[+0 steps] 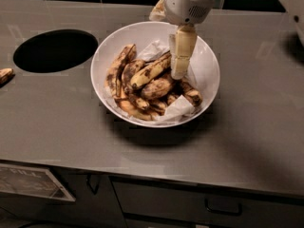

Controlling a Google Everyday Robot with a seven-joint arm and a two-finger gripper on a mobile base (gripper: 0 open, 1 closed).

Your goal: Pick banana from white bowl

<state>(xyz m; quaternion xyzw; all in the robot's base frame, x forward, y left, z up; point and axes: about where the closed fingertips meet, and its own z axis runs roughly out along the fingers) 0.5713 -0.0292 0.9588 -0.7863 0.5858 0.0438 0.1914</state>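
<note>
Grey brushed-metal counter fills the view, dark tiles running behind its back edge. 1 large glossy white bowl sits near the middle, closer to the back edge than the front. Over toward the left edge there's 1 round black hole cut in the top.

And here's the cream-coloured gripper, hanging tip-down inside the bowl on the side nearer the right edge. It is fully open.

The target, the long slim yellow brown-speckled banana, lies on top of the heap. It slants up toward the back-right corner, and its upper end is right against the gripper's tip, touching or all but. So the tip is at the banana's end, not over its middle.

My read: this is the reach-and-grasp step, with nothing lifted yet. To do it well:
- Straddle that banana across its width, a touch nearer its middle.
- Stay clear of the darker browned bananas just beneath and the crumpled white paper.
- Close gently, since ripe fruit likely bruises.
- Lift straight up.
</note>
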